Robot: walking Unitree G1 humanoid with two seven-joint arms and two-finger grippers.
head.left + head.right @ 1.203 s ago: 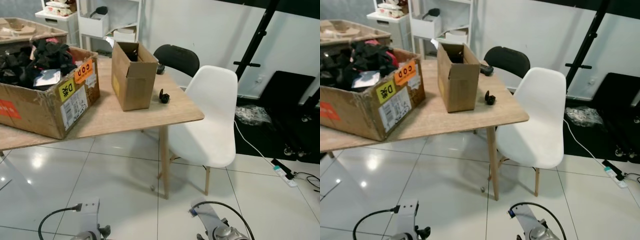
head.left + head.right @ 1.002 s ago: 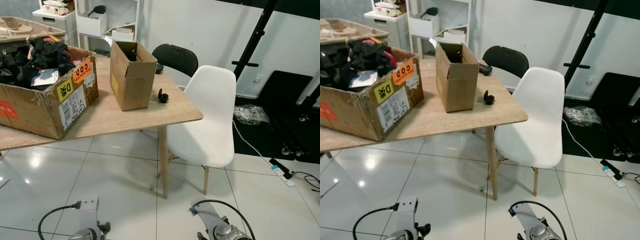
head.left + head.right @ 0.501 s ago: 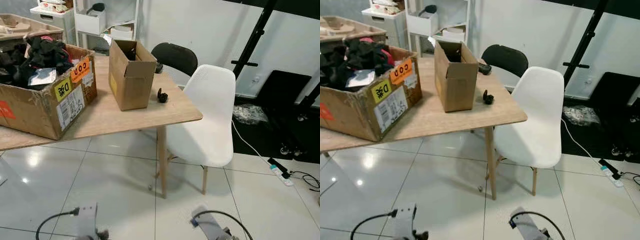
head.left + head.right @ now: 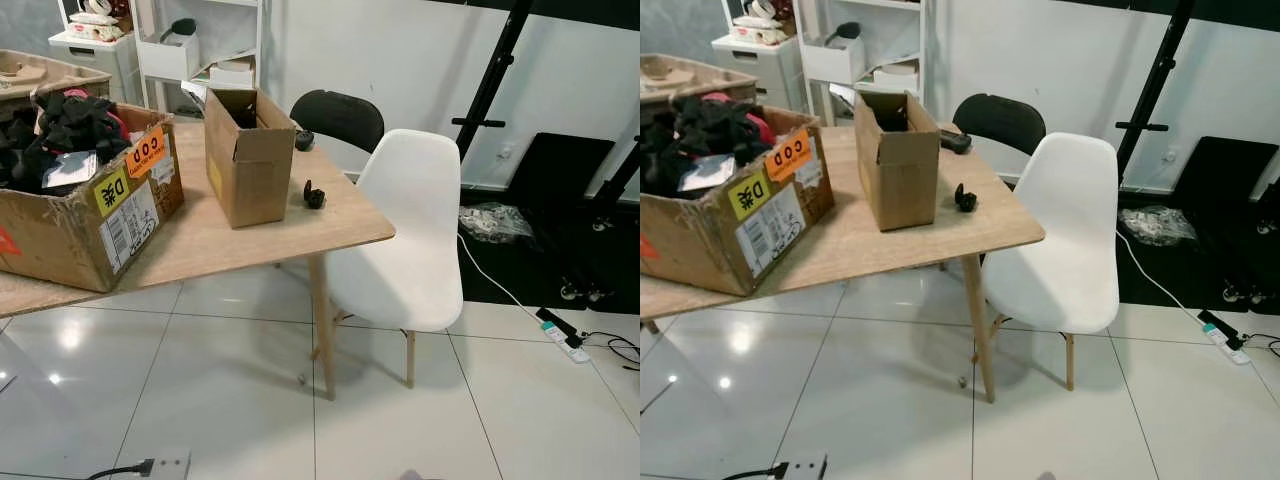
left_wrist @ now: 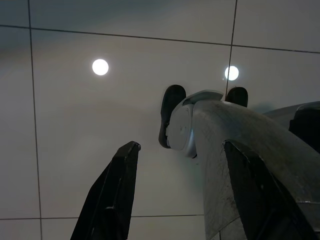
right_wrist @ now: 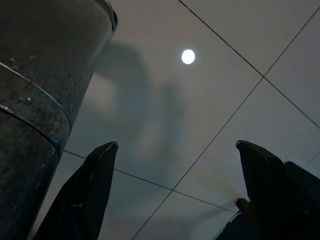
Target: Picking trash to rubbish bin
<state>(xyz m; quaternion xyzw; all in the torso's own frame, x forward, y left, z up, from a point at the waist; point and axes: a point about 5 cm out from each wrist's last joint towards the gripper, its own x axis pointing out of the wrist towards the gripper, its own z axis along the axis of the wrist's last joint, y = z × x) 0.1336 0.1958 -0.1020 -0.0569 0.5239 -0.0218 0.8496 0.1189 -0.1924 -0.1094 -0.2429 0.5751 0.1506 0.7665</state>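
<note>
Trash is not yet in either gripper, and you cannot yet be sure what it is: the likeliest candidate is the crumpled clear plastic bag point(image 4: 487, 221) lying on the dark mat by the wall, past the white moulded plastic chair point(image 4: 406, 243). No rubbish bin can be made out. You are in the searching and approaching step, I judge.

Both arms hang low. The left gripper point(image 5: 180, 195) has its two black fingers spread wide with nothing between them, above glossy grey floor tiles point(image 5: 75, 130) and beside the robot's own grey leg point(image 5: 240, 165). The right gripper point(image 6: 175, 195) is also wide apart and holds nothing.

Next, you should choose the target and walk closer before you lift an arm; the bag looks thin and soft, so it will crush and slip.

On the pale wooden table point(image 4: 240, 235) stand a tall open brown cardboard box point(image 4: 248, 160), a small black object point(image 4: 314, 195) just beside it, and a large worn cardboard carton with stickers point(image 4: 90, 215), full of dark clothes. A black chair point(image 4: 340, 118) waits behind.
</note>
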